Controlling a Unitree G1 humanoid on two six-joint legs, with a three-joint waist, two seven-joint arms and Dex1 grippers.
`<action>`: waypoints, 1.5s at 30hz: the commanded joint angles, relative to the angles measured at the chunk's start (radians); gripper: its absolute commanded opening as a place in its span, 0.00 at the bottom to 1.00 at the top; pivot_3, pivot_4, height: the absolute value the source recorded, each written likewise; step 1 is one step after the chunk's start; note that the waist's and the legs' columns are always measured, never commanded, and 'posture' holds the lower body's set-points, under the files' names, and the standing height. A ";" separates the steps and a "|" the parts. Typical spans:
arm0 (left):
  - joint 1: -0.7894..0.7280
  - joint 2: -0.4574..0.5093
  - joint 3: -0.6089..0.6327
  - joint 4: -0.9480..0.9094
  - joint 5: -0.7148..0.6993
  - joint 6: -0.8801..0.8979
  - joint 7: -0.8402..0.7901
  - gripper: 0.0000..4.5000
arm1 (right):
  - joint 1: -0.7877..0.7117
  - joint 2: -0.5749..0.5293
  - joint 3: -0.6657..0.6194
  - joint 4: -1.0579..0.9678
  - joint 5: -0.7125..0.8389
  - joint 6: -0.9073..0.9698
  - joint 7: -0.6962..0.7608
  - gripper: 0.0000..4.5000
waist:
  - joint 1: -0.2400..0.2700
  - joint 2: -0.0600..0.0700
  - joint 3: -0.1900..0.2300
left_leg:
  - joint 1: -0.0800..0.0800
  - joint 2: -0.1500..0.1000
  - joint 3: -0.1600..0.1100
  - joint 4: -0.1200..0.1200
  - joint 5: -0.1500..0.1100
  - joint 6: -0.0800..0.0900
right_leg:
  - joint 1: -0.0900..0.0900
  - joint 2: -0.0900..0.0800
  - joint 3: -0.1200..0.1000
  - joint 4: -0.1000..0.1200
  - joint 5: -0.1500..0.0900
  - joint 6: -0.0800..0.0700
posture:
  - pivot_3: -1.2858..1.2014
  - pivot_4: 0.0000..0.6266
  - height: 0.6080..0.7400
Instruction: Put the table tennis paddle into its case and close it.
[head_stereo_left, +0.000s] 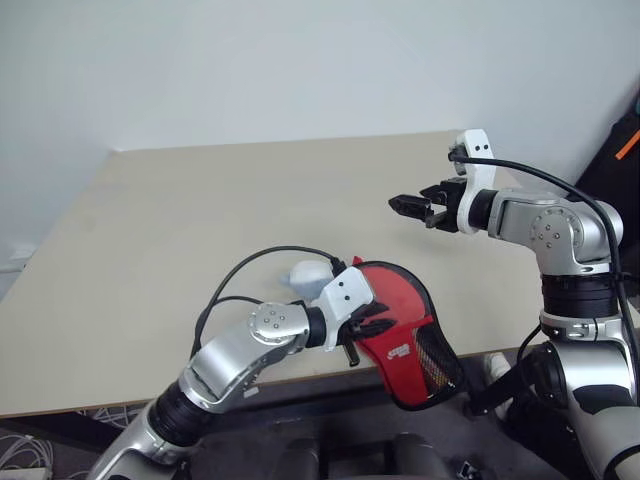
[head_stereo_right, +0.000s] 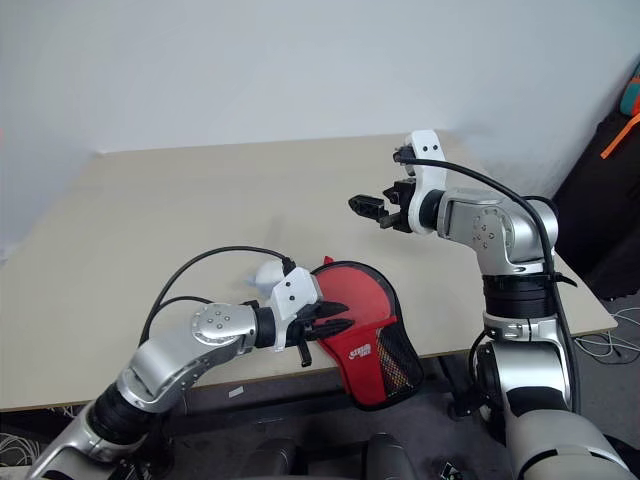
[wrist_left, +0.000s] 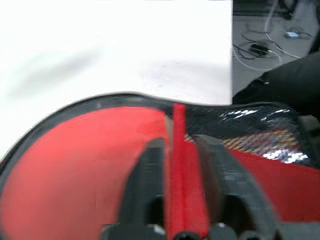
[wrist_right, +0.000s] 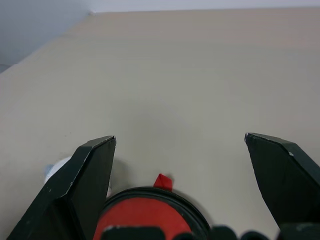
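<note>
Pale wall at the back, w/ a big beige table (head_stereo_left: 200, 230) in front of it; head views first: the left gripper (head_stereo_left: 368, 325) sits at the near table edge, its black fingers closing on the case (head_stereo_left: 405, 335); the case is red w/ a black rim and a dark mesh part lower down; its round end is up by the gripper and the rest hangs down past the table edge, tilted; a small white-grey lump (head_stereo_left: 310, 273) lies on the table just behind the left wrist; black cables loop over that arm; the right gripper (head_stereo_left: 408, 205) hangs in the air over the table, well apart from the case, fingers wide apart w/ nothing between them; dark stuff w/ an orange strap is at the far right.

Left wrist view: two black fingers (wrist_left: 145, 180) are closing around a thin red strip of the case (wrist_left: 75, 165); red fabric spreads to one side, shiny black mesh to the other; black rim curves round the top; table looks white behind, grey floor w/ cords past its edge.

Right wrist view: two black fingers (wrist_right: 85, 185) stand far apart, only table between them; below them you can see the round red end of the case (wrist_right: 142, 215) w/ its black rim and a little red tab; a bit of the white lump (wrist_right: 57, 167) peeks beside one finger.

Can't tell where the paddle is; it may be inside the case, but I can't see it.
</note>
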 joint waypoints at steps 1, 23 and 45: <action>0.020 -0.027 0.000 0.020 0.028 -0.038 -0.030 0.01 | -0.065 -0.003 0.021 0.034 -0.028 -0.069 0.042 1.00 | 0.000 0.000 0.000 | 0.000 0.000 0.000 0.000 0.000 0.000 | 0.000 0.000 0.000 0.000 0.000 0.000 | 0.52 0.00 1.00; 0.091 -0.186 -0.039 0.243 0.277 -0.343 -0.103 0.01 | -0.279 0.204 0.392 0.430 -0.246 -0.415 0.554 1.00 | 0.000 0.000 0.000 | 0.000 0.001 -0.002 0.002 0.000 0.000 | 0.001 0.001 -0.001 0.003 0.002 0.003 | 0.52 0.00 1.00; 0.094 -0.274 -0.014 0.458 0.375 -0.469 -0.072 0.01 | -0.347 0.371 0.366 0.774 -0.387 -0.558 0.589 1.00 | 0.000 0.001 -0.001 | 0.001 0.001 -0.004 0.004 0.000 0.000 | 0.002 0.002 -0.002 0.004 0.002 0.002 | 0.52 0.00 1.00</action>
